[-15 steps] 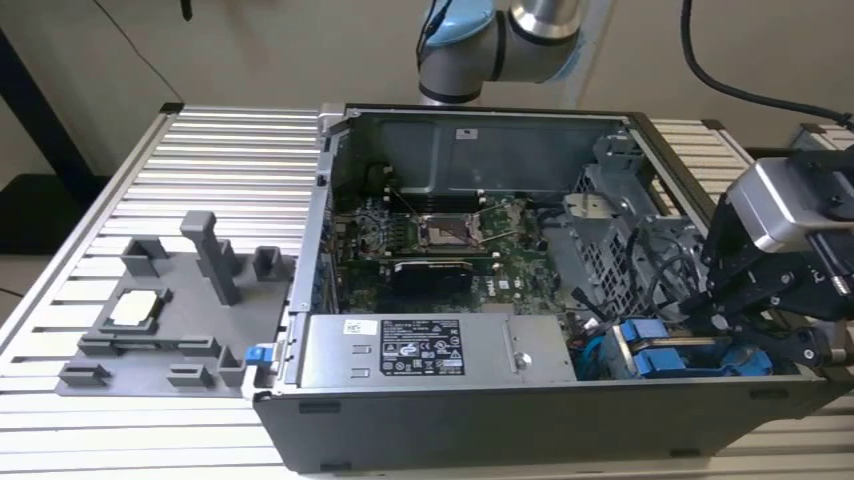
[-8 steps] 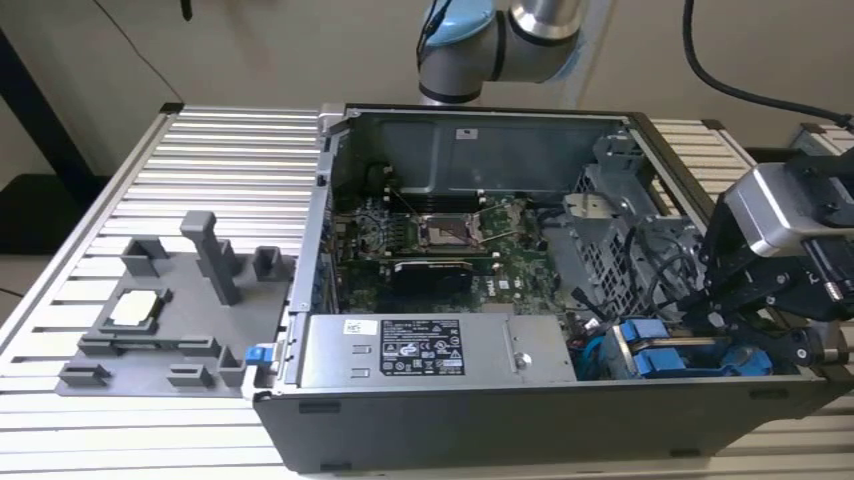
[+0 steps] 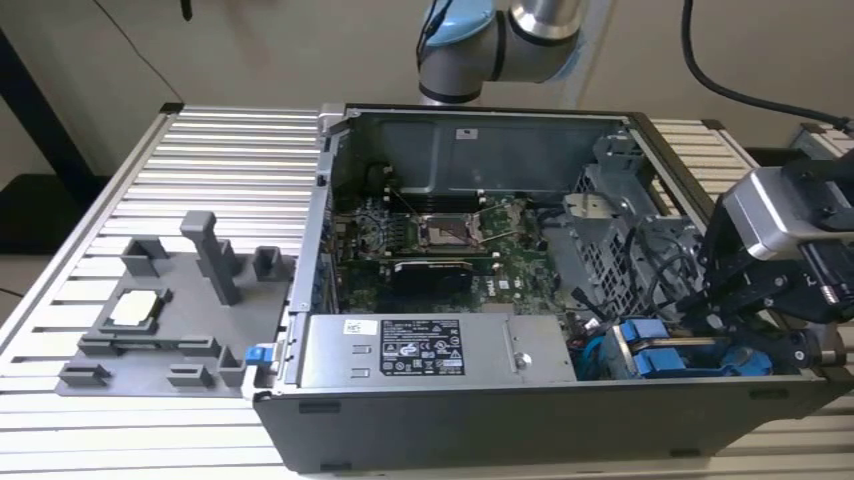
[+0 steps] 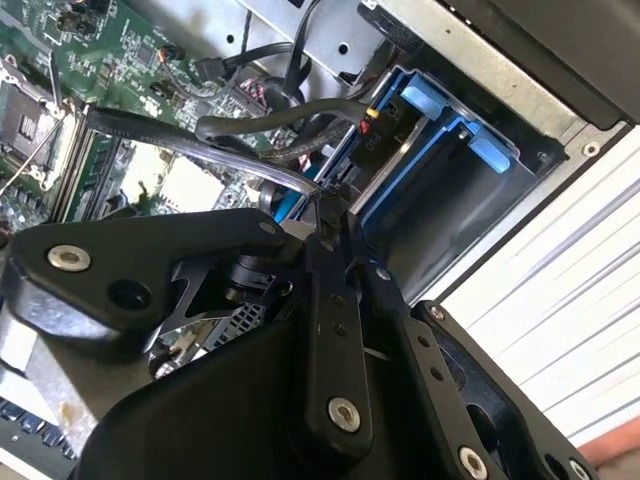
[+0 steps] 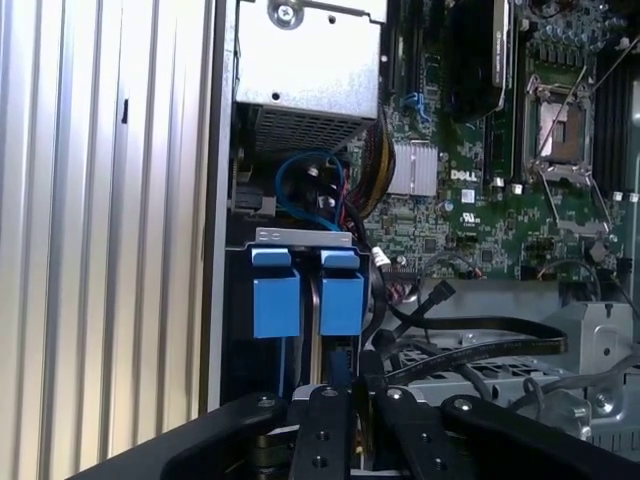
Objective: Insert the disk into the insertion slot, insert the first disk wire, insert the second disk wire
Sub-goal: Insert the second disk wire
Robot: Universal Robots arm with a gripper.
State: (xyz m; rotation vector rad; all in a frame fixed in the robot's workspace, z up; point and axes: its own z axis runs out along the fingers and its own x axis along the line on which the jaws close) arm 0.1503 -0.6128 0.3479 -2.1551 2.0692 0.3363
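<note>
The disk (image 3: 663, 360) sits in its blue caddy inside the insertion slot (image 5: 300, 237), at the case's front corner on the exterior view's right. Its blue tabs (image 5: 340, 300) face outward. My gripper (image 3: 697, 300) hangs just over that bay. In the second wrist view its fingertips (image 4: 318, 222) are pressed together on the end of a thin grey-black disk wire (image 4: 200, 140). Another black wire (image 4: 300, 108) arches to a connector (image 4: 371, 118) at the disk's edge. From the first wrist view the gripper (image 5: 345, 390) stands right in front of the caddy tabs.
The open computer case lies on a slatted metal table (image 3: 227, 170). Inside are the motherboard (image 3: 441, 240), a labelled power-supply box (image 3: 400, 350) and a perforated grey cage (image 3: 614, 220) with loose cables. A grey fixture tray (image 3: 160, 310) is on the exterior view's left.
</note>
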